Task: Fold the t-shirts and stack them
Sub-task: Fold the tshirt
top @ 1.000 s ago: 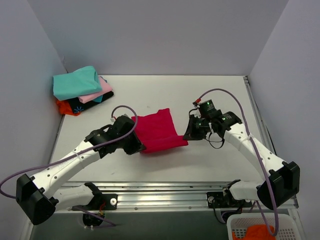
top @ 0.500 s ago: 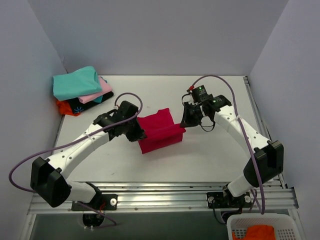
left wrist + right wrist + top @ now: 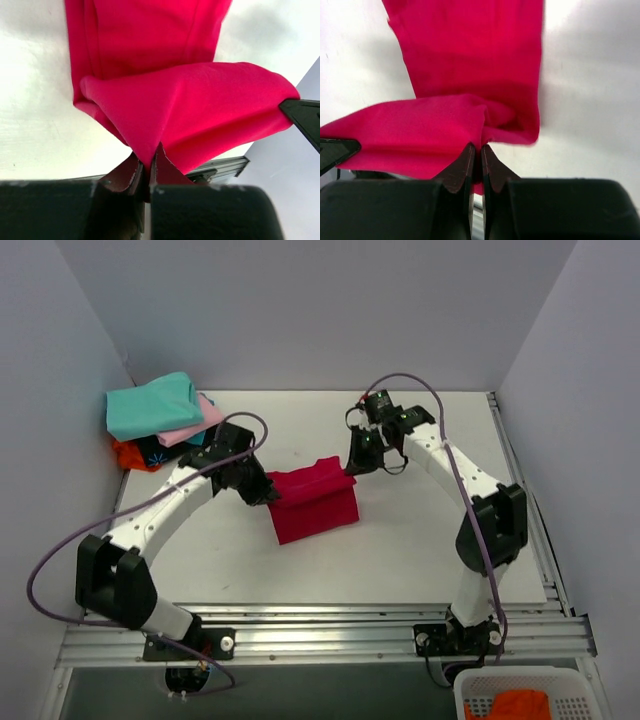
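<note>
the crimson t-shirt lies near the middle of the table, folded into a short block. its near edge is lifted off the surface and stretched between the two arms.

the left end effector has its fingers pressed together on the left near corner of that edge. in the left wrist view the fingertips pinch a peak of red cloth, which drapes away from them above the layers lying flat on the table. the right end effector is likewise pinched closed on the right near corner. the right wrist view shows its two fingers clamping a gathered fold of the same shirt. each wrist view catches the dark tip of the other end effector at the opposite end of the raised edge.

in the far left corner of the table sits a stack of folded shirts, well apart from the crimson one. a teal t-shirt is on top and a pink t-shirt is under it. below those are a black t-shirt and an orange t-shirt at the bottom.

beyond the near edge, towards the right corner, a white basket holds some orange cloth.
</note>
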Tool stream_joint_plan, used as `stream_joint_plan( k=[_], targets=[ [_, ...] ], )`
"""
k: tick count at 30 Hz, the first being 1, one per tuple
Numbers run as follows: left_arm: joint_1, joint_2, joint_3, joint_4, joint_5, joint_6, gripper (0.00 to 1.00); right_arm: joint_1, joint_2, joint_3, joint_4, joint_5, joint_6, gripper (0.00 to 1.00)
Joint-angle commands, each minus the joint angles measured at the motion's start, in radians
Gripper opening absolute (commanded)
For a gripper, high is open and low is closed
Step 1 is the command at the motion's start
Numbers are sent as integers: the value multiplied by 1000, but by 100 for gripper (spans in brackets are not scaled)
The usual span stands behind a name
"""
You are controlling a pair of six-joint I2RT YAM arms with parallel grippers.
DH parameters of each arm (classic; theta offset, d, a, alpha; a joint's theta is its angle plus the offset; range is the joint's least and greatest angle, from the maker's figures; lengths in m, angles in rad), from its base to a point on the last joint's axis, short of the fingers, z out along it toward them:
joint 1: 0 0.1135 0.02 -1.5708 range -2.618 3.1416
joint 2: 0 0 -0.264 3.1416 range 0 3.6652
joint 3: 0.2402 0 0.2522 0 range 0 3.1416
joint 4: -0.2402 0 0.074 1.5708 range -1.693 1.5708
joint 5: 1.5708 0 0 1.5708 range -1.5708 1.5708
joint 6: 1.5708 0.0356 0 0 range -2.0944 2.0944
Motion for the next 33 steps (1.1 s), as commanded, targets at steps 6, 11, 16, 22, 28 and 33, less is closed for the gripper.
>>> stream_joint_plan(
  k=[6,11,16,22,28,33],
  targets=[
    [230,474,448,113,119,263,94,-94,647,745,-79,124,-10,99],
    [287,845,1002,-124,133,320,94,-157,789,1009,-96,9,104,100],
    [283,707,940,-145,86,311,94,-166,393,384,165,46,53,100],
    [280,349,346,117,77,294,94,-201,139,-71,223,59,21,100],
    [255,127,-51,352,67,262,94,-212,-4,-212,199,69,6,100],
    [229,122,-267,614,92,242,94,-217,-47,-206,128,78,-29,100]
  ],
)
